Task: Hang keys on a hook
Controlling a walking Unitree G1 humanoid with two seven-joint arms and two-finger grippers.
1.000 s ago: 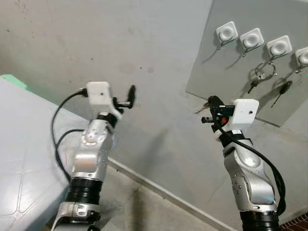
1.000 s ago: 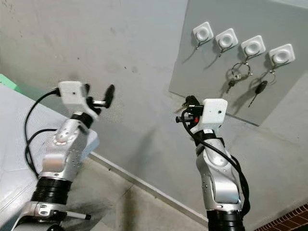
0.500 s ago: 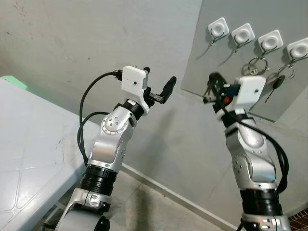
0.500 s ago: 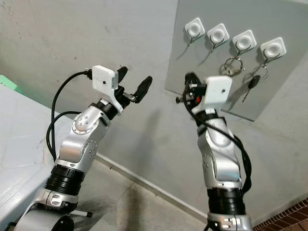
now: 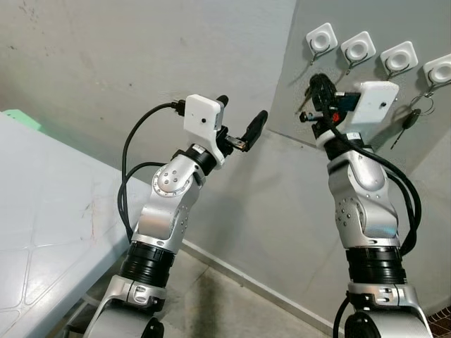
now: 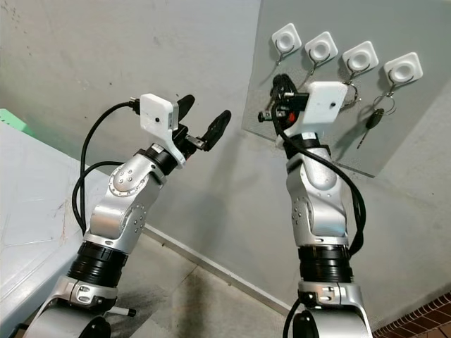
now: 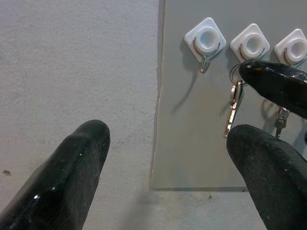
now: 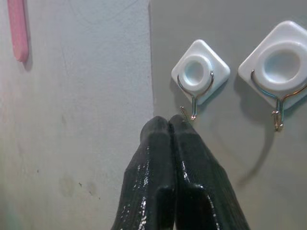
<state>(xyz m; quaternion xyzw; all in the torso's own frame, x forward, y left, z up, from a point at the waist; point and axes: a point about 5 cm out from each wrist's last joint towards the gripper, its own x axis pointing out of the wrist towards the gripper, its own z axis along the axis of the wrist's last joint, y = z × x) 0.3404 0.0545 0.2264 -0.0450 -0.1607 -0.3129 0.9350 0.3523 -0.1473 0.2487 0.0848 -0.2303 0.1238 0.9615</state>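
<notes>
Fingers of the right claw are pressed tight together just under the first hook at the board's left edge. From the left wrist view a brass key hangs on a thin ring from that claw's fingertip, so the pinch seems to be on the ring itself. The key dangles against the grey board, below and between the first white hook pad and the second.

The left claw is held up with its fingers spread wide and nothing between them, well away from the board, aimed at it like a lookout.

Further along the board, toward its right edge, the third hook is partly hidden behind the right wrist and the fourth carries a dark key.

To do this well, I would say the ring needs lifting a little above the hook's upturned tip, easing in toward the board, then lowering so the wire passes through the ring. Only after the ring rests in the bend should the fingers part. Letting go early would likely drop the key down the wall to the floor.
</notes>
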